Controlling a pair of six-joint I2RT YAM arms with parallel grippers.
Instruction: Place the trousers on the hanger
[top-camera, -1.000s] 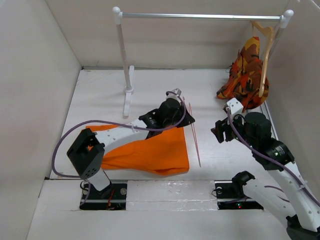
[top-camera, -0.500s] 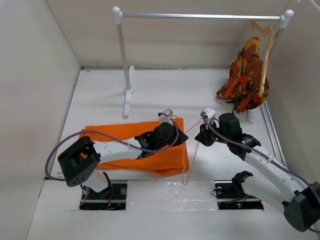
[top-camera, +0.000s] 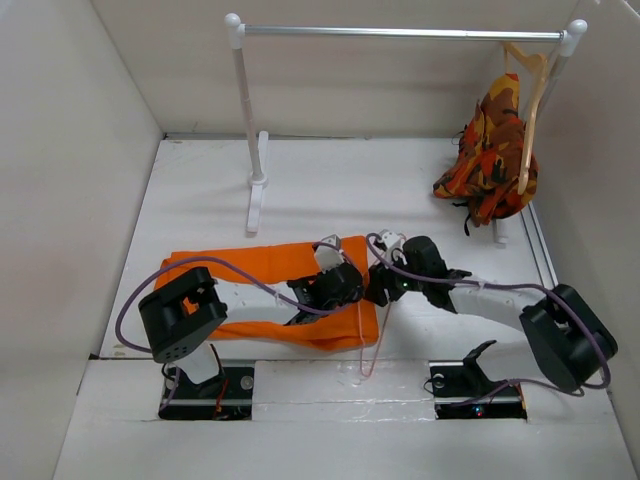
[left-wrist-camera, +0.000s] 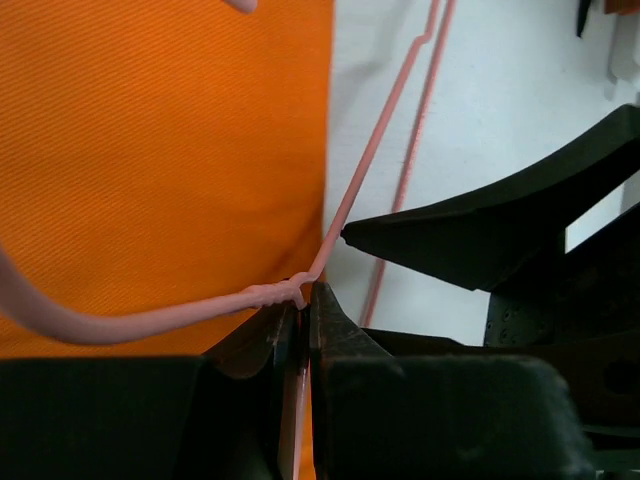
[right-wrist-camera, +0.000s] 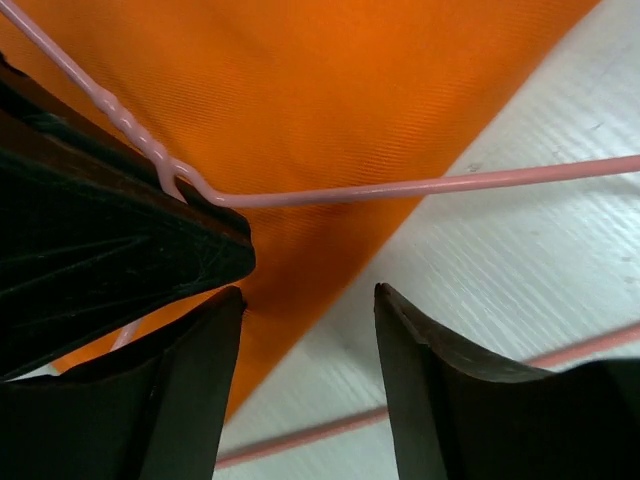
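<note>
The orange trousers (top-camera: 250, 268) lie folded flat on the table's near left, and fill part of the left wrist view (left-wrist-camera: 160, 150) and the right wrist view (right-wrist-camera: 300, 100). The thin pink wire hanger (top-camera: 364, 335) lies at their right edge, one wire over the cloth (left-wrist-camera: 380, 150). My left gripper (top-camera: 350, 283) is shut on the hanger's twisted neck (left-wrist-camera: 300, 297). My right gripper (top-camera: 378, 287) is open and empty (right-wrist-camera: 310, 295), right beside the left gripper, over the trousers' edge. The hanger wire (right-wrist-camera: 400, 187) crosses just beyond its fingertips.
A clothes rail (top-camera: 400, 33) on white posts stands at the back. A wooden hanger with an orange-red-black patterned garment (top-camera: 490, 150) hangs at its right end. Walls close in on both sides. The arm bases sit at the near edge.
My left gripper has drawn the hanger toward the near edge, along the trousers' right edge. My right arm has swung left and down to it. The trousers have settled flatter.
</note>
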